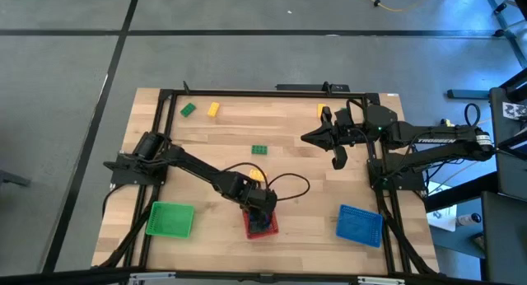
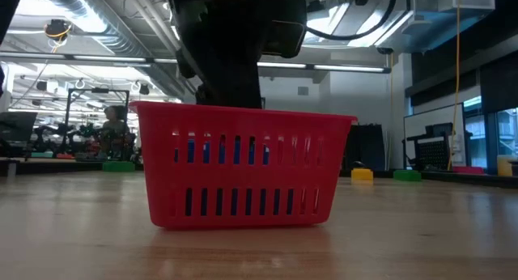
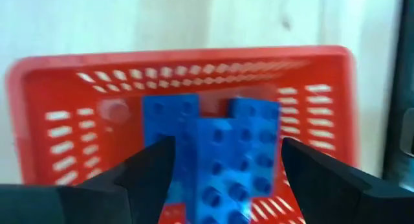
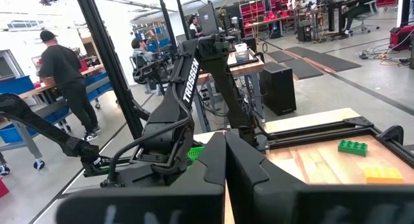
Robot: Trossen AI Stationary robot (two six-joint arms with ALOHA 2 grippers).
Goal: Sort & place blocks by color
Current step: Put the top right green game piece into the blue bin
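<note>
The left gripper (image 1: 262, 212) hangs right over the red tray (image 1: 249, 228), which sits at about six o'clock on the table (image 1: 288, 149), near the front edge. Its fingers (image 3: 145, 169) are spread wide, and the blue blocks (image 3: 220, 156) lie between them on the tray floor, apparently free of both fingers (so the blue pile seems to be collecting in the red tray, whatever the tray colours might suggest). The spread reads as a release, probably to leave a block with the blue pile.

Other blocks wait on the bare wood: a green block (image 1: 188, 109) and a yellow block (image 1: 213, 109) at about eleven o'clock, another green one (image 1: 260, 150) near the centre, and a yellow one (image 1: 256, 175) just beside the left arm.

The green tray (image 1: 170, 219) lies at eight o'clock and the blue tray (image 1: 360, 224) at four o'clock.

The right gripper (image 1: 313, 137) waits closed and empty, raised at about two o'clock.
</note>
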